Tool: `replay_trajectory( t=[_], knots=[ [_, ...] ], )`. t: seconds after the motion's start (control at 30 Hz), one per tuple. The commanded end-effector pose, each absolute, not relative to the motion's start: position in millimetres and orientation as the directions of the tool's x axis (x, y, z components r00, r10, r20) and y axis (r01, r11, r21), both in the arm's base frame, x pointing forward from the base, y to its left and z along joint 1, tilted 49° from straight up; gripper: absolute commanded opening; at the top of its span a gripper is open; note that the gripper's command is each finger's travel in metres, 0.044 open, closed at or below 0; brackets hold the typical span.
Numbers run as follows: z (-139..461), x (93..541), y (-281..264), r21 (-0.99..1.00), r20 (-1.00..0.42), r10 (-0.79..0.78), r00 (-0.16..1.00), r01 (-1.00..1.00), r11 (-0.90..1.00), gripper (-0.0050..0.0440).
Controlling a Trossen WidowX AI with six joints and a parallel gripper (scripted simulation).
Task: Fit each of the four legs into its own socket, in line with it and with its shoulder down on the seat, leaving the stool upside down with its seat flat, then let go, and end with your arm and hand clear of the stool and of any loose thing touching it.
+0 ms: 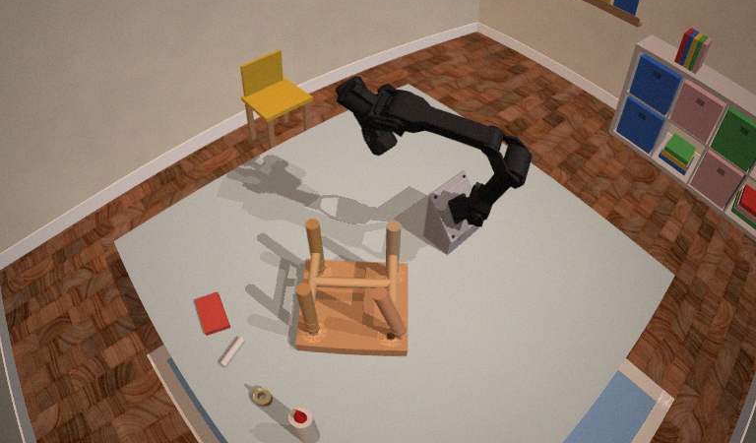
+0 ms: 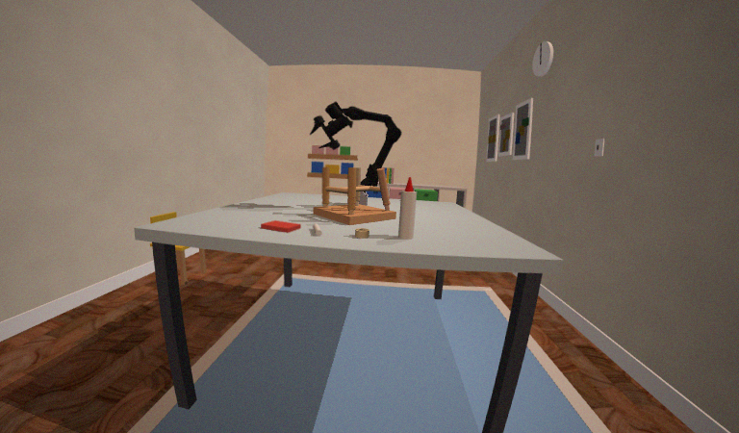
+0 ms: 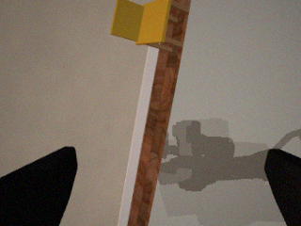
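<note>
Red block [image 1: 212, 312]: I'm seeing it lying flat on the table [image 1: 557, 282] left of the stool, well apart from it, so I'm judging it's not part of the job

White peg [image 1: 230, 350]: lying loose just below the red block, also apart from the stool; I'm leaving it alone

Tape ring [image 1: 262, 397] and glue bottle [image 2: 406, 213]: sitting near the front edge, bottle upright with its red tip up; I'm reading no label on either

Stool seat [image 1: 356, 338]: lying flat on the table, underside up, which is how the task wants it

Legs: three are standing straight in their sockets, I'm judging; the near-right leg [image 1: 389, 310] is leaning off line, and a dark open socket [image 1: 390, 336] is showing beside its foot, so I'm reckoning that one isn't seated

Crossbars [image 1: 347, 282]: tying the legs together partway up

Gripper [image 1: 367, 119]: I'm holding it high above the far side of the table, well clear of the stool, fingers spread wide with nothing between them; the wrist view is looking past them at the floor strip and yellow chair [image 3: 141, 21]

Arm base [image 1: 446, 236]: sitting behind the stool, apart from it

Writing: I'm finding no brand or text legible anywhere; the wall pictures and clock are too small to read
</note>
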State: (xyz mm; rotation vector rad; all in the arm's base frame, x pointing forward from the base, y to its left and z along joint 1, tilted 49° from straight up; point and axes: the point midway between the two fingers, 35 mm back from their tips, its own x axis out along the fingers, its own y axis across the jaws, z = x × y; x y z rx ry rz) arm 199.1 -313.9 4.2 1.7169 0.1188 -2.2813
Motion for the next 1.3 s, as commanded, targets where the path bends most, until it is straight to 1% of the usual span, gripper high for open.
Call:
replay_trajectory(
  t=[0.0,0.53,0.6,1.13,1.17,1.23,1.27],
  knots=[
    [4.2,199.1,-313.9,0.103,-0.952,-0.175,-0.253,0.273,-0.957,0.04],
    [4.2,199.1,-313.9,0.103,-0.952,-0.175,-0.253,0.273,-0.957,0.04],
    [4.3,199.1,-313.9,0.103,-0.952,-0.175,-0.252,0.273,-0.957,0.044],
    [4.3,199.1,-313.9,0.103,-0.952,-0.175,-0.252,0.273,-0.957,0.044],
    [5.2,200.9,-313.0,0.098,-0.953,-0.174,-0.248,0.291,-0.952,0.044],
    [12.5,215.5,-305.9,0.059,-0.964,-0.164,-0.209,0.433,-0.9,0.044],
    [14.2,218.6,-304.2,0.052,-0.966,-0.161,-0.201,0.462,-0.885,0.044]
  ],
)
